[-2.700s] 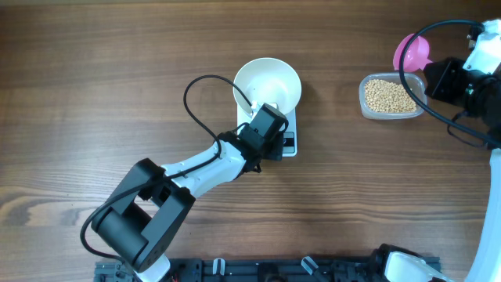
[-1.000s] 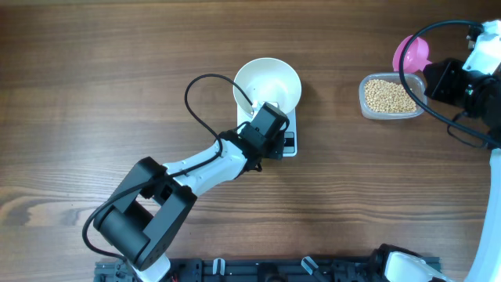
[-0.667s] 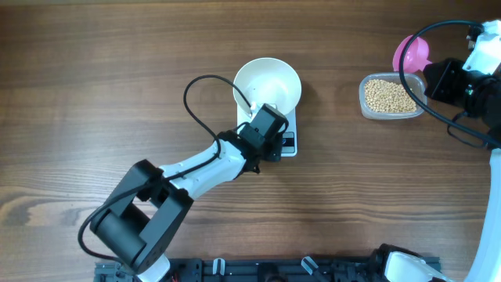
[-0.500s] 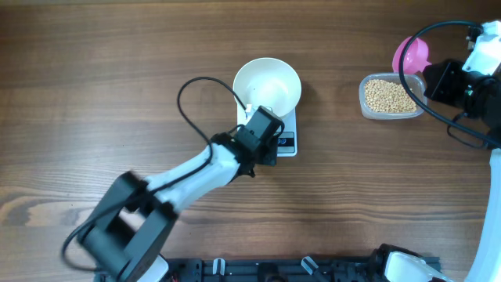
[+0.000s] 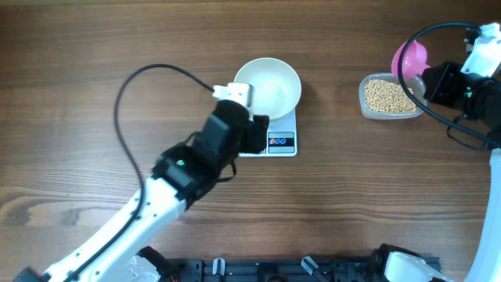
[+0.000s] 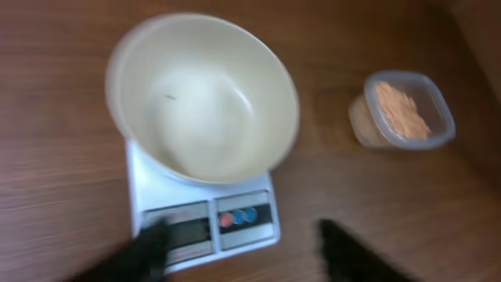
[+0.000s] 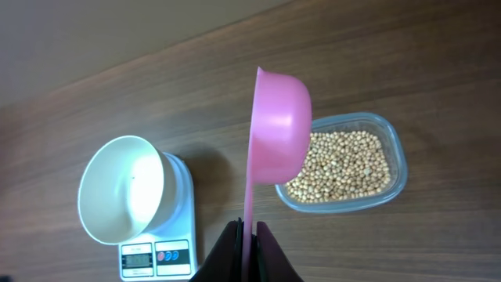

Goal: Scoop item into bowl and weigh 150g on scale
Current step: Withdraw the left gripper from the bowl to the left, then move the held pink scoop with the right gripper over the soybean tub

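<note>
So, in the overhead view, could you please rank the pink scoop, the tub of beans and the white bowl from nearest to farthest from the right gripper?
1. Pink scoop: clamped in the right gripper's jaws, far right.
2. Tub of beans: just left of it.
3. White bowl: on the scale, mid-table.

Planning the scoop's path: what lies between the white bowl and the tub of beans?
Only bare wooden table lies between the bowl and the tub, seen in the overhead view.
</note>
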Tool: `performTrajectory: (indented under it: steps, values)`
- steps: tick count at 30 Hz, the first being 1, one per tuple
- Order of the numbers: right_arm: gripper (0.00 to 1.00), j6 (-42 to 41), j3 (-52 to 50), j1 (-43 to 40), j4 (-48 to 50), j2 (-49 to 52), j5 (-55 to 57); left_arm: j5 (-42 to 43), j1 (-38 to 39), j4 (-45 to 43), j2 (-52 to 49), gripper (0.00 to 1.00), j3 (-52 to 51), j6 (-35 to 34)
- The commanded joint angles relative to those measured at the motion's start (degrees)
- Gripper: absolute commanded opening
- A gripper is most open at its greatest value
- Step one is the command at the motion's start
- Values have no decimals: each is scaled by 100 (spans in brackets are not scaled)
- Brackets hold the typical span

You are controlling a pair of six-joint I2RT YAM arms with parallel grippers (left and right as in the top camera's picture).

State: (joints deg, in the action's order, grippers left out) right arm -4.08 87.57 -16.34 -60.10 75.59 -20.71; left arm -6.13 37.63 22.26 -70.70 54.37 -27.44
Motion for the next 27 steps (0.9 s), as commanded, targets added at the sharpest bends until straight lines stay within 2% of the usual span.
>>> performTrajectory:
  steps: [1,6,8,15,21,27]
  values:
    - [4,350,103,-13,-4,-4,166,-557,-492,264,437,100,2,31]
    - [4,1303,87,-13,-4,-2,160,-553,-1150,577,669,100,2,26]
    - [4,1449,81,-13,11,9,142,-553,-1316,581,667,100,2,26]
    - [4,776,81,-13,44,111,118,-560,-1576,592,660,100,2,28]
    - [5,1010,81,-13,186,136,17,-1158,-1718,940,660,100,2,28]
    - [4,1010,81,-13,129,258,20,-1150,-1729,1224,656,100,2,24]
